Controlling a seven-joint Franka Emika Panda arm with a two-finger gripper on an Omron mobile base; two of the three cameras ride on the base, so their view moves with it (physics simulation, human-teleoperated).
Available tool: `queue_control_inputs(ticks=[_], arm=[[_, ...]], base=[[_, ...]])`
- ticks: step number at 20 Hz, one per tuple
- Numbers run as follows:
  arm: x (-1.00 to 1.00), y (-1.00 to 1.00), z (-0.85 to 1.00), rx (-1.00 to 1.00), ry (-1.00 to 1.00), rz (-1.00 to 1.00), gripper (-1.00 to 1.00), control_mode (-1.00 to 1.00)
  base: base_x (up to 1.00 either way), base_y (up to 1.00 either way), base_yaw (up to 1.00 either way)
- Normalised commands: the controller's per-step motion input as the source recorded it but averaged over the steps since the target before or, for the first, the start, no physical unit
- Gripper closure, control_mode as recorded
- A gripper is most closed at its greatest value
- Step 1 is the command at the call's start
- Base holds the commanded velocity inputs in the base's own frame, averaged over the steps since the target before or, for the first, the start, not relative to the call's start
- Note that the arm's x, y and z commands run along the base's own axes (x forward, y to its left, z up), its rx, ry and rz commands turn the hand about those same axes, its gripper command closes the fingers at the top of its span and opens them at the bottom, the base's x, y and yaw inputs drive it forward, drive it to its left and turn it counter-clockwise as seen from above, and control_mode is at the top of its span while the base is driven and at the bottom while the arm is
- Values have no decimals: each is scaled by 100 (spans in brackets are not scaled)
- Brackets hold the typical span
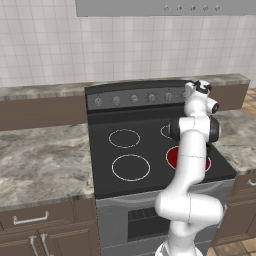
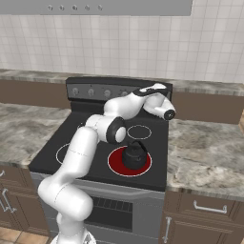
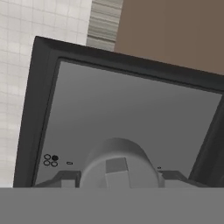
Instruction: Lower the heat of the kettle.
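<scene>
My gripper (image 3: pixel 117 181): it is at the grey control panel (image 3: pixel 131 118) at the back of the stove, at the panel's right end, close to the wall tiles.
My fingers: they are closed around a round grey knob (image 3: pixel 116 159); in the hand view one finger (image 3: pixel 65 178) sits on each side of it, touching it.
Knob: it is the last one to the right in the row of knobs (image 2: pixel 90 91); beside it a small mark of four circles (image 3: pixel 50 160) has one circle filled black.
Kettle (image 2: pixel 134 156): small, dark grey and rounded, upright on the front right burner (image 2: pixel 116 164), which glows red around it. In the left base view my arm (image 1: pixel 192 155) covers it and I see just a part of the red disc.
Other burners: three, dark, with white rings (image 1: pixel 130 167).
Stove (image 1: pixel 102 165): black top, between two marbled counters (image 1: pixel 40 160), oven door below.
Wall: white tiles, with a grey hood (image 1: pixel 125 6) above the stove.
</scene>
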Motion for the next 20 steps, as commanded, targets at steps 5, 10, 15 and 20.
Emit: queue_control_inputs(ticks=[5,10,15,20], arm=[[0,0,-2,15,14,-11,100,-100],[0,0,-6,16,11,-13,100,-100],[-3,0,-5,18,9,-18,100,-100],[-5,0,0,23,8,-19,100,-100]], base=[[0,0,0],[0,0,0],[0,0,0],[0,0,0]])
